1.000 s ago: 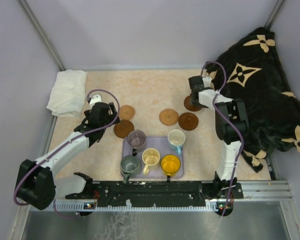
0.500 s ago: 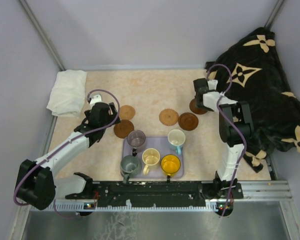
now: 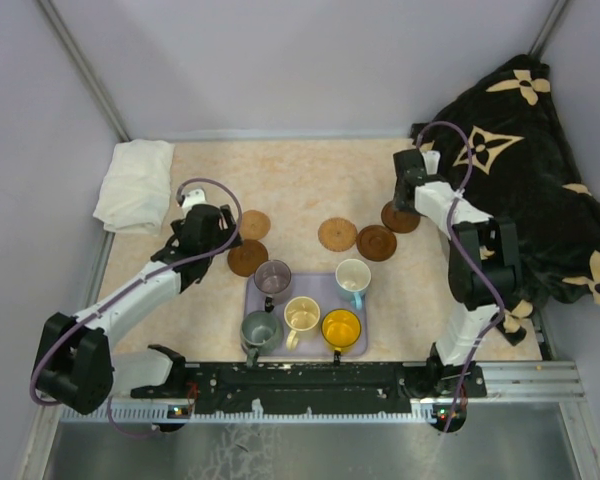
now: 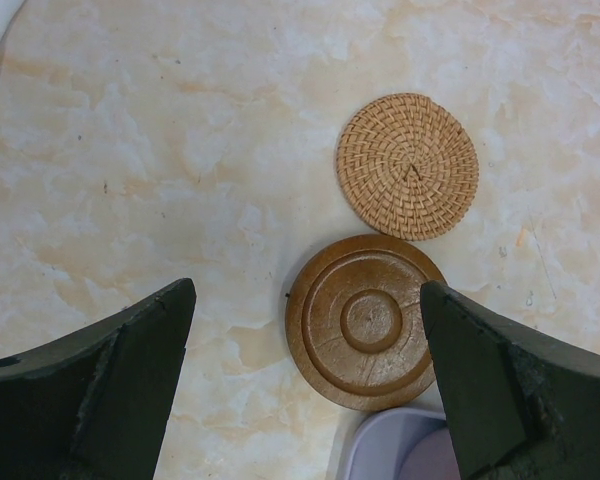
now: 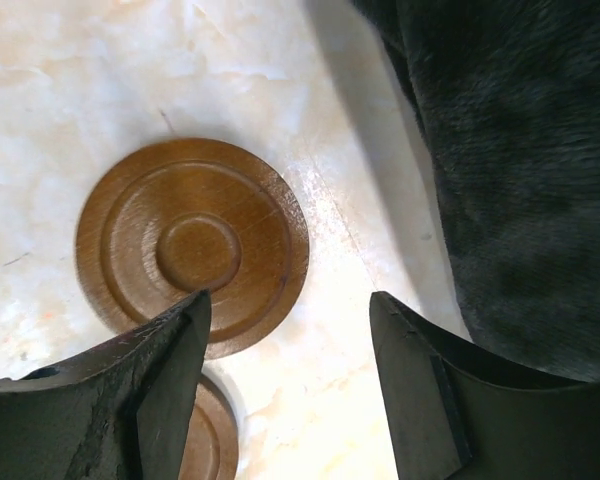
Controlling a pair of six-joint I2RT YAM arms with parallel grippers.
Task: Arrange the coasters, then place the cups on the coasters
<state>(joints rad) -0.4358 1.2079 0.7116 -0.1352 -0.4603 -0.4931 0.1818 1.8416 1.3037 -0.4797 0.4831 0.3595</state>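
Brown and tan coasters [image 3: 337,235], five, are laid loosely across mid-frame. The cups [image 3: 302,315], five, are grouped on the lavender tray [image 3: 316,287] at lower centre. The left gripper [image 4: 308,300] is spread wide and empty. The right gripper [image 5: 290,300] is parted and empty over the rightmost coaster [image 5: 192,245].

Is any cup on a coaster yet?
No, all five cups sit on the tray, and no coaster has one on it.

Five cups [image 3: 302,314] stand on the tray [image 3: 313,287]; five coasters [image 3: 337,235] lie behind it.
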